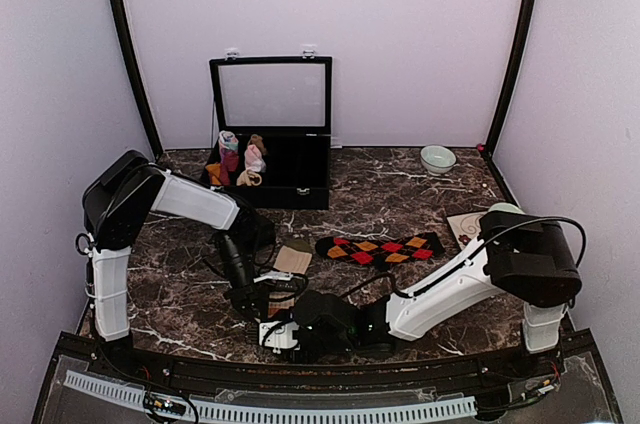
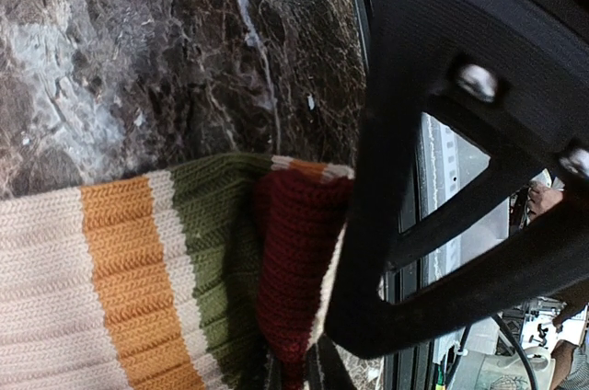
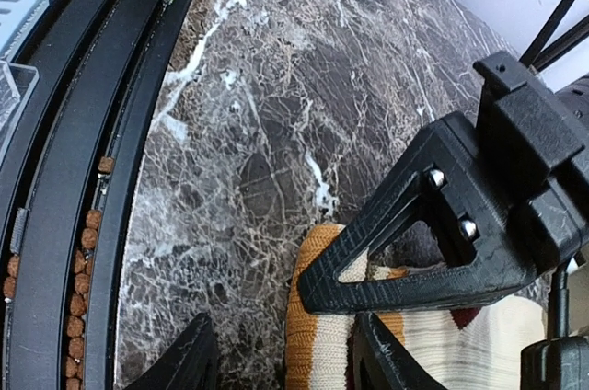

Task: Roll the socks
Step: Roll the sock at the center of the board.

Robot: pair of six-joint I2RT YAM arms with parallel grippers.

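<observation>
A dark marble table (image 1: 400, 194) is seen from above, with two robot arms reaching inward from its near edge and meeting at the near centre.

The left gripper (image 1: 262, 292) is clenched on the toe end of a striped sock (image 2: 120, 280). In the left wrist view the cream knit is shown with orange and green bands, and the maroon toe is doubled over on itself and pinched beside the black finger. The sock lies on the table just in front of the arm bases, a little left of centre.

The right gripper (image 3: 285, 358) is brought in from the right, close to the left one. Its jaws are seen standing apart, with the orange and cream edge of the same sock between them. One finger looks close to the knit and the other is well clear of it, so no grasp is judged to be made yet.

An argyle sock (image 1: 380, 247), black with red and orange diamonds, lies flat at full length at the middle of the table, apart from both grippers.

At the far side an open black box (image 1: 290, 196) is seen, with a few small sock rolls (image 1: 240, 159) in its left compartments. A pale bowl (image 1: 437, 158) sits at the far right.

The task is judged to be at an early stage: only the first fold at the striped sock's toe is made. Most of that sock remains to be rolled, and the argyle sock is untouched.
</observation>
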